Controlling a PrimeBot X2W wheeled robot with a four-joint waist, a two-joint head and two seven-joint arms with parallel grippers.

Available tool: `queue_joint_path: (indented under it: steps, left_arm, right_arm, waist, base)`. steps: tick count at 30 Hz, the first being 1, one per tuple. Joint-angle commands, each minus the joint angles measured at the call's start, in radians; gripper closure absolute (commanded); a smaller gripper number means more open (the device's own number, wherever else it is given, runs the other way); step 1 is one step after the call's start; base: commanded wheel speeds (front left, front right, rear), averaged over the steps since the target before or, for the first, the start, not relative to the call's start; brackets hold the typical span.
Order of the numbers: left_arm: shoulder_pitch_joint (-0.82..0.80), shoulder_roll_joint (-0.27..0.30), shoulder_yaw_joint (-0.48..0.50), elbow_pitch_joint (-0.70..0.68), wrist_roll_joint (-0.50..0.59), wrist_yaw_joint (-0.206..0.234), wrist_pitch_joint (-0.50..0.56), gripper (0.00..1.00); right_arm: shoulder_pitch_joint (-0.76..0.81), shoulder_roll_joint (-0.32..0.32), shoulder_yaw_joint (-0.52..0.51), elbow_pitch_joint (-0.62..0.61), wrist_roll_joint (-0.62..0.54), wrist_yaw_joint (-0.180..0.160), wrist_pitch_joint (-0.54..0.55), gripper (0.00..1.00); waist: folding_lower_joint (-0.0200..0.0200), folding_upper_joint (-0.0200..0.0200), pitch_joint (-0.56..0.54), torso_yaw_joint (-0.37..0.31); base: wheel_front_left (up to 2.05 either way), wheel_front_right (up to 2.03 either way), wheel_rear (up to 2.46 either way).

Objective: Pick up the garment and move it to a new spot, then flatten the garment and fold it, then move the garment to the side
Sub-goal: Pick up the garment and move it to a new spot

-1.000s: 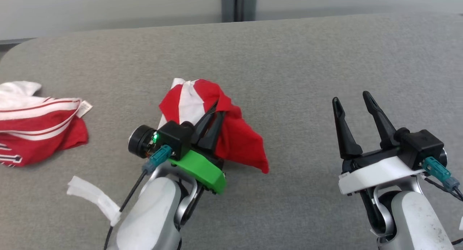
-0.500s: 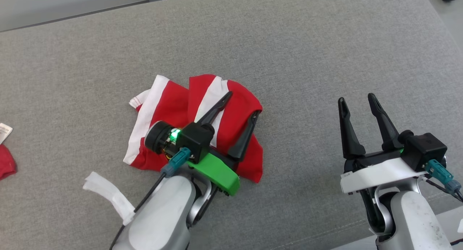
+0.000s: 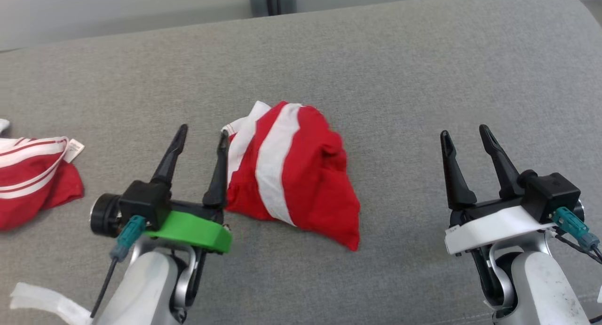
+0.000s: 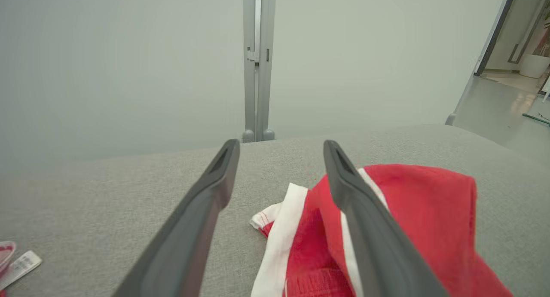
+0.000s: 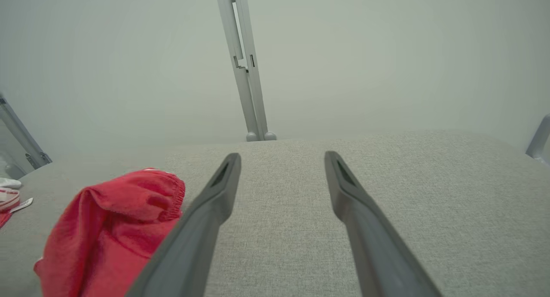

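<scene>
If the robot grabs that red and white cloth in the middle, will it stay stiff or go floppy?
Probably floppy: the red and white garment lies crumpled in soft folds. It looks thin, so it's likely light. It shouldn't roll, and the woven grey surface would probably keep it from sliding much.

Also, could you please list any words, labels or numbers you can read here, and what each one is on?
Nothing here can be read as text.
Tag on the left garment: faint print, too blurred to read.
Sticker on the mount of the right gripper: marks too small to read.
</scene>
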Motion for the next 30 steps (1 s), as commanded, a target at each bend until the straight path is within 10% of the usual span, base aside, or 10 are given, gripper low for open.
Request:
queue_joint_path:
  steps: [1, 30]
  left_arm:
    - [0.031, 0.016, 0.020, 0.002, -0.011, 0.015, -0.004, 0.00]
    - [0.201, 0.095, 0.092, 0.000, -0.040, 0.057, -0.017, 0.00]
  right_arm:
    - [0.022, -0.002, -0.003, -0.008, -0.007, 0.000, 0.005, 0.00]
    - [0.140, -0.001, -0.015, -0.061, -0.001, 0.000, 0.066, 0.00]
  waist:
    - [0.0000, 0.0000, -0.057, 0.060]
    - [0.0000, 0.0000, -0.149, 0.072]
  base:
    - [0.00, 0.00, 0.00]
    - [0.00, 0.00, 0.00]
